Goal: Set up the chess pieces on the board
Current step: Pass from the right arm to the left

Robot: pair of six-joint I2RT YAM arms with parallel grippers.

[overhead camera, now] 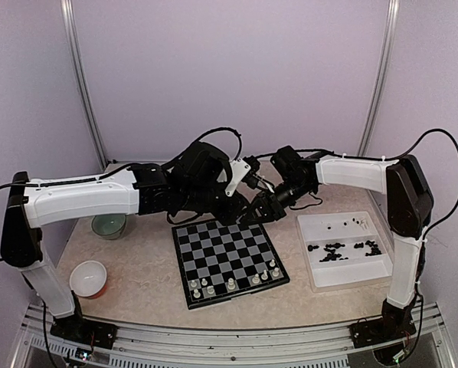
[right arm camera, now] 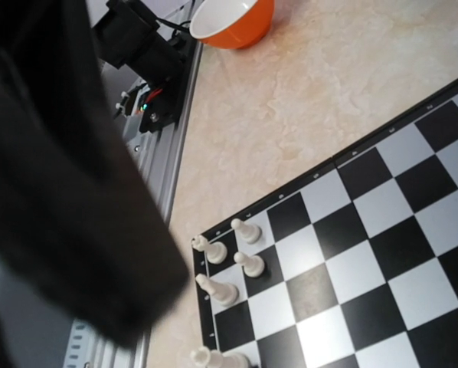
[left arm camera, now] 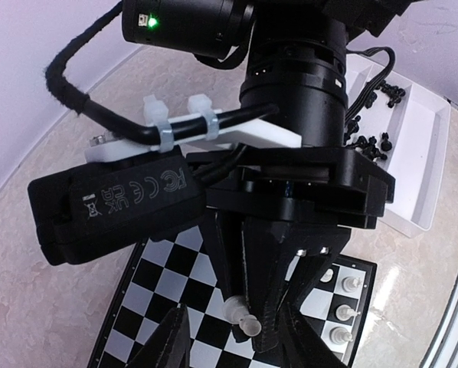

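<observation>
Right gripper [left arm camera: 250,328] pinches a cream piece [left arm camera: 240,319], lower centre; left gripper [overhead camera: 256,182], fingers wide, crowds it (wrists nearly touching), so a nudge could drop it onto the board [left arm camera: 156,290].

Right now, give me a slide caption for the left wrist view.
Right gripper holds a white piece over the board, black pieces waiting in the white tray behind.

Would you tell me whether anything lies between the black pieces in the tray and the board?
Nothing visible does. Only a bare strip of table separates the tray holding the black pieces from the board.
</observation>
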